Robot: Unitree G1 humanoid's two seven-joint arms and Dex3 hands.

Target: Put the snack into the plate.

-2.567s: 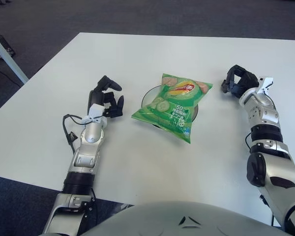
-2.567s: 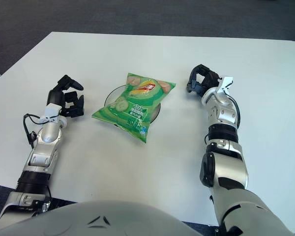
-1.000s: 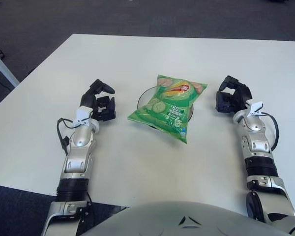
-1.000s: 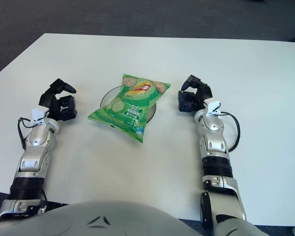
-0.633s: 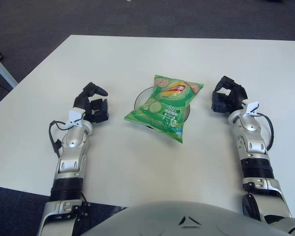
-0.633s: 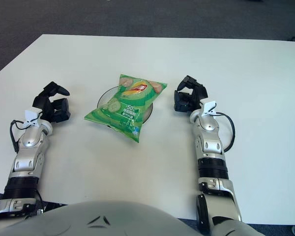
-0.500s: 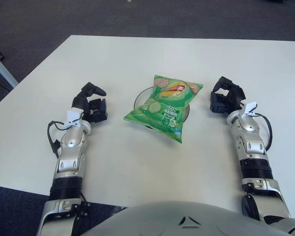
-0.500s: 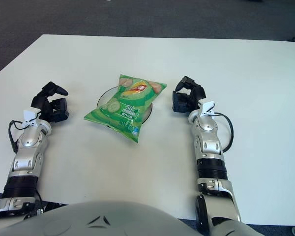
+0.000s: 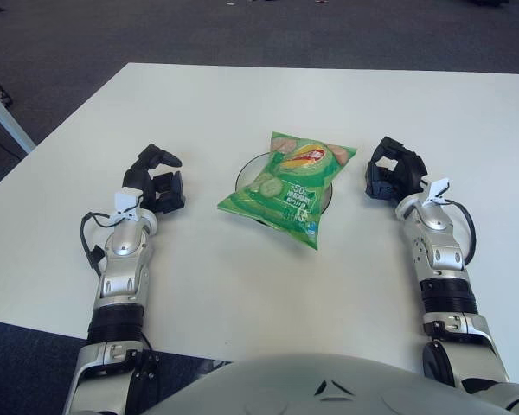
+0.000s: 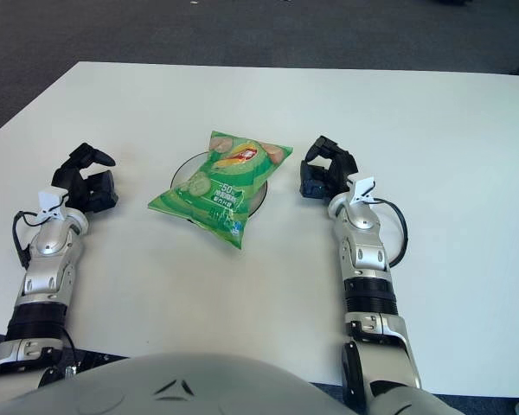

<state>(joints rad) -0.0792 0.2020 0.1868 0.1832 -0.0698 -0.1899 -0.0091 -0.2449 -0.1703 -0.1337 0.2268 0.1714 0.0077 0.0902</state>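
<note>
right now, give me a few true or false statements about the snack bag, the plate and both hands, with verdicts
1. The green snack bag lies on the dark plate. True.
2. The left hand grips the bag. False: it shows left of the plate, apart from the bag, holding nothing.
3. The right hand shows right of the bag, fingers curled, not touching it. True.
4. The bag sits on the bare white table. False: it covers most of the plate.
</note>
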